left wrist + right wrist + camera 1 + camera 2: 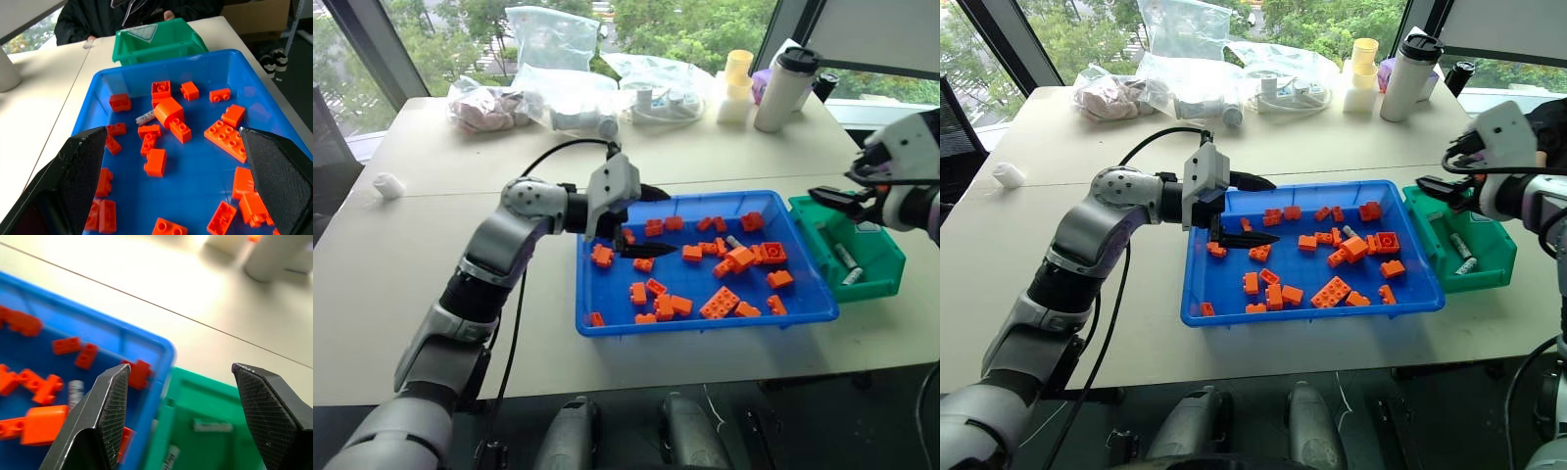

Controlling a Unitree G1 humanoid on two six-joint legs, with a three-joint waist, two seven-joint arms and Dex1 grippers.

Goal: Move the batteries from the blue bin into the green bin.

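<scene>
Silver-grey battery (pixel 145 118) among orange bricks (pixel 720 303): probably smooth, stiff, prone to rolling; best pinched across mid-length. Right gripper (pixel 178 416) part open, empty, over green bin (pixel 881 277).

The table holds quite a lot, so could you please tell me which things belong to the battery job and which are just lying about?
Job:
- blue bin, one battery among the bricks
- green bin, three batteries inside
- right gripper over the green bin, jaws part open
- left gripper over the blue bin, jaws open

Lying about:
- orange bricks
- plastic bags
- flask
- yellow cups
- white cap
</scene>
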